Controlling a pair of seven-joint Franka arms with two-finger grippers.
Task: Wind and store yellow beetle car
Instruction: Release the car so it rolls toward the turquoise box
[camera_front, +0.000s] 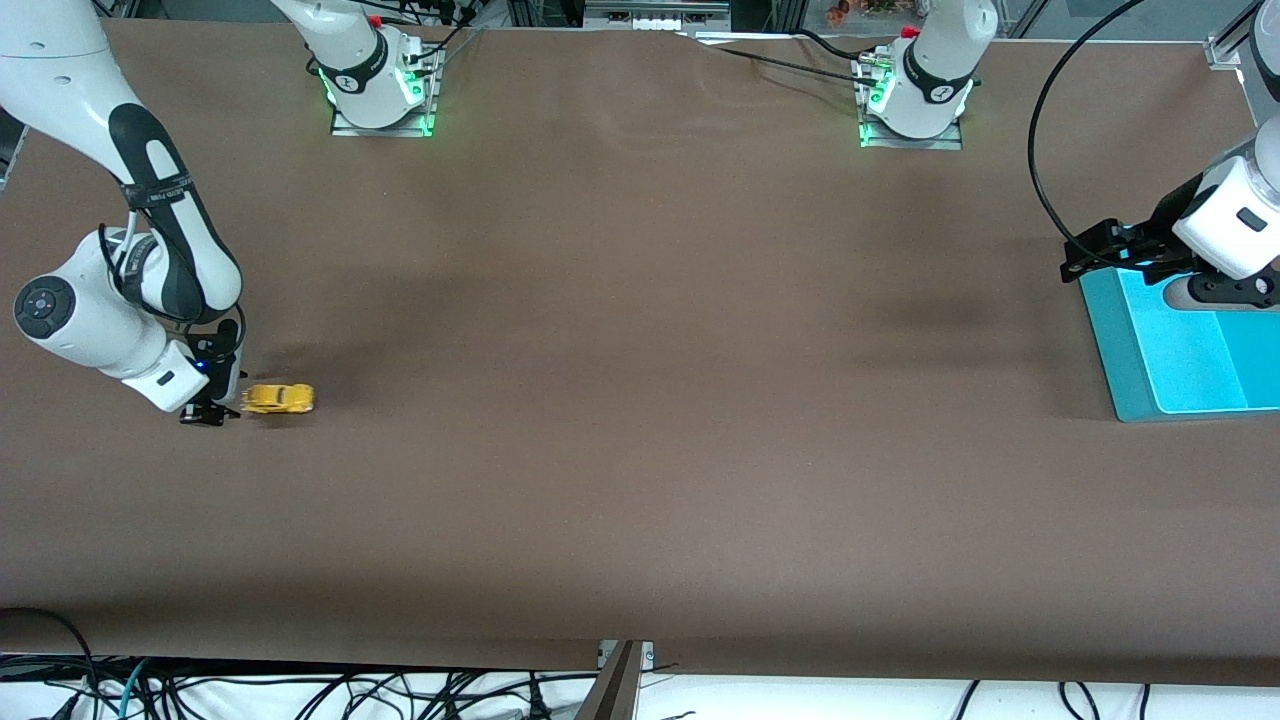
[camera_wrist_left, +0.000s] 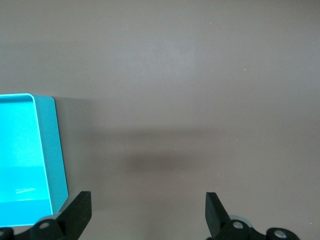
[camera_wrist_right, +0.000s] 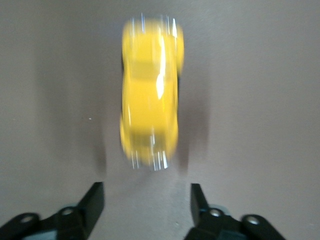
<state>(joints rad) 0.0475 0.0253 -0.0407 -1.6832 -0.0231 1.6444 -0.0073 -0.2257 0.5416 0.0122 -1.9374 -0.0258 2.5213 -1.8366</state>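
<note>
The yellow beetle car (camera_front: 279, 398) stands on the brown table near the right arm's end, blurred as if rolling. My right gripper (camera_front: 212, 412) sits low at the table just beside it, open, with nothing between its fingers. In the right wrist view the yellow beetle car (camera_wrist_right: 150, 92) lies just clear of the open right gripper (camera_wrist_right: 147, 200). My left gripper (camera_front: 1085, 258) is open and empty over the edge of the turquoise tray (camera_front: 1120, 370) at the left arm's end. In the left wrist view the left gripper (camera_wrist_left: 148, 210) is open over bare table.
The turquoise tray (camera_wrist_left: 56, 150) shows its rim and wall in the left wrist view. Brown cloth covers the whole table. Both arm bases stand along the table's edge farthest from the front camera. Cables hang below the table's edge nearest that camera.
</note>
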